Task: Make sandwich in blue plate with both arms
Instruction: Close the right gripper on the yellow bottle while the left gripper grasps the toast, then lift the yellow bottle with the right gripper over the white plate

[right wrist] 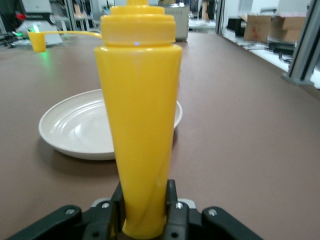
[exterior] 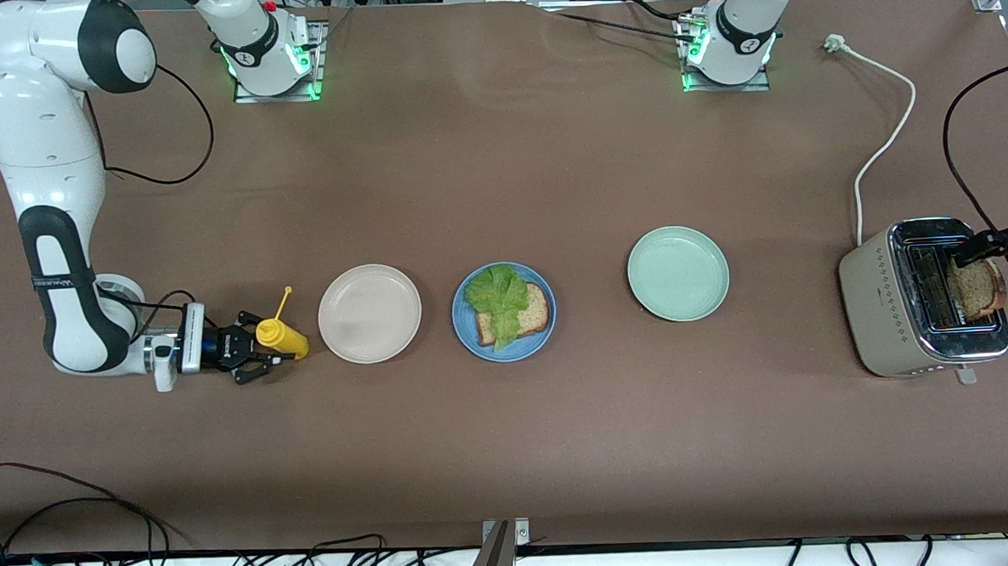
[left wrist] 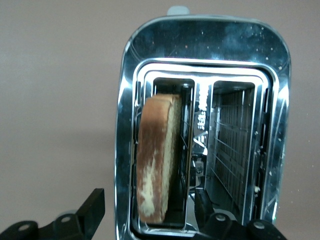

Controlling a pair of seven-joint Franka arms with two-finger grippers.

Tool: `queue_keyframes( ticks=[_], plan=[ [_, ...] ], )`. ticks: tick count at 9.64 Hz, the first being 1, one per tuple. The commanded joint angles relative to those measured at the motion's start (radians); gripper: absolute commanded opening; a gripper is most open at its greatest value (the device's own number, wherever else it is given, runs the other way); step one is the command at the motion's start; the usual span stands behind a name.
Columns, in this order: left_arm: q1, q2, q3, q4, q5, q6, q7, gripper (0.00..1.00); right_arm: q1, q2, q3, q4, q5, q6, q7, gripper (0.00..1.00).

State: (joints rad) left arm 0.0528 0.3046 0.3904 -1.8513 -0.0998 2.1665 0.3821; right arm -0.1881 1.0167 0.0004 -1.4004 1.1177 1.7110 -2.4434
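R end effector (exterior: 262,355) clamps yellow bottle (exterior: 282,338) – L end effector (exterior: 975,250) open astride toaster's bread (exterior: 976,288)

Left gripper (exterior: 971,254) cut by frame edge; lettuce (exterior: 498,296) hides bread (exterior: 522,314) partly.

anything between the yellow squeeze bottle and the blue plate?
Yes, front view: the round beige plate sits between the yellow squeeze bottle and the round sky-blue plate.

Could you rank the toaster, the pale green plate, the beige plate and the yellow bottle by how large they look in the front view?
1. Toaster, clearly the largest.
2. Beige plate and pale green plate: they look alike, so I won't rank them.
3. Yellow bottle, smallest.
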Motion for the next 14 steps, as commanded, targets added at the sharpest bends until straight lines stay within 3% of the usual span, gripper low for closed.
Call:
queue_keyframes(
  ticks=[1, 3, 6, 8, 11, 14],
  plan=[
    [-0.001, 0.071, 0.015, 0.086, -0.075, 0.003, 0.052, 0.63, 0.057, -0.169, -0.008, -0.072, -0.160, 0.099, 0.258, 0.00],
    [-0.001, 0.071, 0.016, 0.090, -0.075, 0.026, 0.054, 0.42, 0.140, -0.255, -0.063, -0.103, -0.257, 0.121, 0.480, 0.00],
    [-0.001, 0.071, 0.016, 0.090, -0.074, 0.061, 0.054, 0.05, 0.361, -0.345, -0.204, -0.094, -0.412, 0.118, 0.851, 0.00],
    [-0.001, 0.065, 0.015, 0.093, -0.075, 0.062, 0.081, 0.00, 0.474, -0.384, -0.243, -0.091, -0.505, 0.121, 1.077, 0.00],
    [-0.001, 0.051, 0.018, 0.121, -0.074, 0.059, 0.109, 0.00, 0.671, -0.425, -0.249, -0.036, -0.811, 0.141, 1.451, 0.00],
    [-0.002, 0.001, 0.015, 0.121, -0.074, 0.056, 0.109, 0.00, 0.806, -0.425, -0.250, -0.002, -0.967, 0.133, 1.671, 0.00]
  ],
)
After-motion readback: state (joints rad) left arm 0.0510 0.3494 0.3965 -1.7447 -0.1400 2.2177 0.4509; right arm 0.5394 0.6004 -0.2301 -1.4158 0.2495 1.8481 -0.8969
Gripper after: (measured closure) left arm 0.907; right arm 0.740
